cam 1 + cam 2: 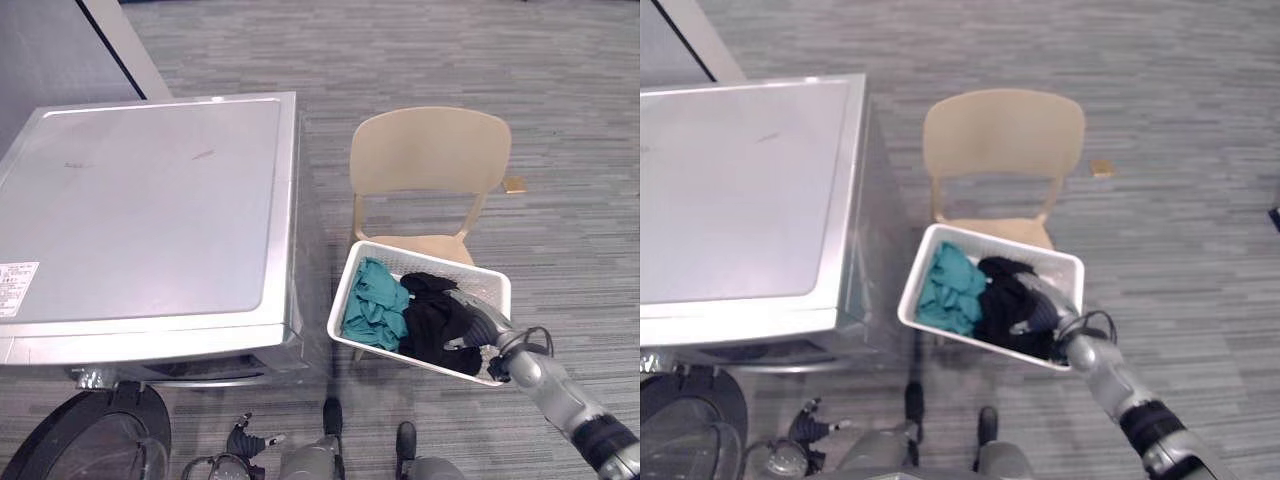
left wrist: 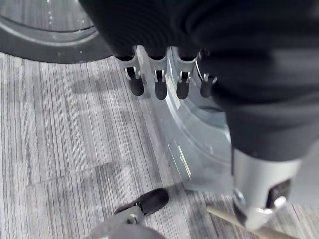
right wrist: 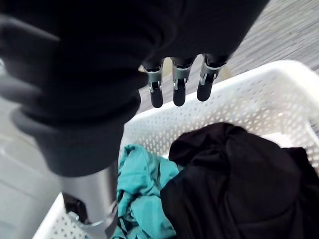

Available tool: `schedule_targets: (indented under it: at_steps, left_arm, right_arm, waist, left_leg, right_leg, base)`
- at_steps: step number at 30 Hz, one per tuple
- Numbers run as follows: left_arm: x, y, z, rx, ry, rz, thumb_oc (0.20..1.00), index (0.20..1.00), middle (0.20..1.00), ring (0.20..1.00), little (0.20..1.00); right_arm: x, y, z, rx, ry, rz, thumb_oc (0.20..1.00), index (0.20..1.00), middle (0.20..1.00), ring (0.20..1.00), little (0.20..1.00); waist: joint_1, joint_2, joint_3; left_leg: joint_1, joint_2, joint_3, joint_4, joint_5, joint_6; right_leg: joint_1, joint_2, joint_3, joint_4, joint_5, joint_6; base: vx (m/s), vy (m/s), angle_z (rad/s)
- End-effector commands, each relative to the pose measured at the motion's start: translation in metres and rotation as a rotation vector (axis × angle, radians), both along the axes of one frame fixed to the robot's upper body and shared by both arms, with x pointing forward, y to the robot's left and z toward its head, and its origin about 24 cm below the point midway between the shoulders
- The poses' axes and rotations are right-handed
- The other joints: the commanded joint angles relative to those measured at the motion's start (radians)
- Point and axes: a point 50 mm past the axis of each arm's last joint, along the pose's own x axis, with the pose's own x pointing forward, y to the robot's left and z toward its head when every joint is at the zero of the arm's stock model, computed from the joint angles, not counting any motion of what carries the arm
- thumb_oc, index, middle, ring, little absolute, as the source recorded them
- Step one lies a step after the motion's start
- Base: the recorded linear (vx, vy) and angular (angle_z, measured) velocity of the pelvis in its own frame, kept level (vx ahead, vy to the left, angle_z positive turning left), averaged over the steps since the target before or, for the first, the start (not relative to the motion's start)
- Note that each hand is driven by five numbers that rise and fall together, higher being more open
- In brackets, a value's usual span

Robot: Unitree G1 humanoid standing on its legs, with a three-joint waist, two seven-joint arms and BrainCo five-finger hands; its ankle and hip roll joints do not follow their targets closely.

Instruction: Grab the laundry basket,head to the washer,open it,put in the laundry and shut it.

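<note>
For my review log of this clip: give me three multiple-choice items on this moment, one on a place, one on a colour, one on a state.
1. The laundry basket rests on:
A. the washer's top
B. the chair
C. the floor

2. The clothes in the basket are:
A. teal and black
B. red and white
C. yellow and grey

3. The washer door is:
A. open
B. shut
C. hidden from view

Answers:
1 B, the chair's seat shows under its rim.
2 A, teal cloth lies beside black cloth.
3 A, it hangs swung out below the washer.
</note>
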Motion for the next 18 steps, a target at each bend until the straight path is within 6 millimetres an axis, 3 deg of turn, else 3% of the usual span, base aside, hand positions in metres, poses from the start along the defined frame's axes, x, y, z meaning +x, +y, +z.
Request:
schedule_targets:
  at_steps: [1, 7, 10, 16, 17, 18]
  left_arm:
    - [0.017, 0.013, 0.011, 0.046, -0.078, 0.019, 1.0, 1.0, 1.0, 1.0, 1.0]
    - [0.036, 0.013, 0.02, 0.043, -0.155, 0.043, 1.0, 1.0, 1.0, 1.0, 1.0]
    - [0.048, 0.016, 0.027, 0.036, -0.205, 0.066, 1.0, 1.0, 1.0, 1.0, 1.0]
    - [0.062, 0.017, 0.034, 0.036, -0.25, 0.07, 1.0, 1.0, 1.0, 1.0, 1.0]
    - [0.066, 0.018, 0.037, 0.035, -0.262, 0.063, 1.0, 1.0, 1.0, 1.0, 1.0]
    - [0.068, 0.018, 0.038, 0.034, -0.266, 0.058, 1.0, 1.0, 1.0, 1.0, 1.0]
  right_arm:
    - [0.033, 0.026, 0.017, -0.066, -0.107, 0.059, 1.0, 1.0, 1.0, 1.0, 1.0]
    - [0.054, 0.041, 0.015, -0.127, -0.1, 0.046, 1.0, 1.0, 1.0, 1.0, 1.0]
    - [0.073, 0.043, 0.029, -0.17, -0.139, 0.018, 1.0, 1.0, 1.0, 1.0, 1.0]
    - [0.094, 0.03, 0.046, -0.19, -0.158, -0.104, 1.0, 1.0, 1.0, 1.0, 1.0]
    - [0.096, 0.02, 0.047, -0.156, -0.136, -0.168, 0.457, 0.457, 0.457, 0.457, 0.457]
    - [0.097, 0.017, 0.049, -0.105, -0.134, -0.201, 0.2, 0.2, 0.2, 0.2, 0.2]
  waist:
    - [0.064, -0.025, 0.029]
    - [0.107, -0.012, 0.085]
    - [0.146, 0.004, 0.121]
    - [0.187, 0.03, 0.16]
    - [0.199, 0.04, 0.168]
    - [0.203, 0.045, 0.171]
  left_leg:
    - [-0.085, 0.021, -0.018, 0.159, -0.163, -0.021]
    - [-0.176, 0.015, -0.043, 0.177, -0.142, -0.02]
    - [-0.245, 0.014, -0.071, 0.177, -0.106, -0.024]
    - [-0.318, 0.012, -0.112, 0.158, -0.06, -0.037]
    - [-0.336, 0.009, -0.131, 0.146, -0.043, -0.044]
    - [-0.341, 0.008, -0.142, 0.14, -0.036, -0.048]
  right_leg:
    - [-0.097, -0.008, 0.021, 0.11, -0.071, 0.031]
    - [-0.201, -0.007, 0.013, 0.153, -0.058, 0.024]
    - [-0.278, -0.012, -0.01, 0.187, -0.054, 0.018]
    - [-0.356, -0.02, -0.056, 0.214, -0.056, 0.01]
    - [-0.372, -0.023, -0.077, 0.219, -0.06, 0.008]
    - [-0.375, -0.024, -0.086, 0.221, -0.062, 0.007]
  base:
    - [-0.08, 0.062, 0.1]
    - [-0.1, 0.003, 0.07]
    - [-0.12, -0.046, 0.12]
    - [-0.09, -0.052, 0.19]
    - [-0.09, -0.093, 0.42]
    - [-0.06, -0.106, 0.65]
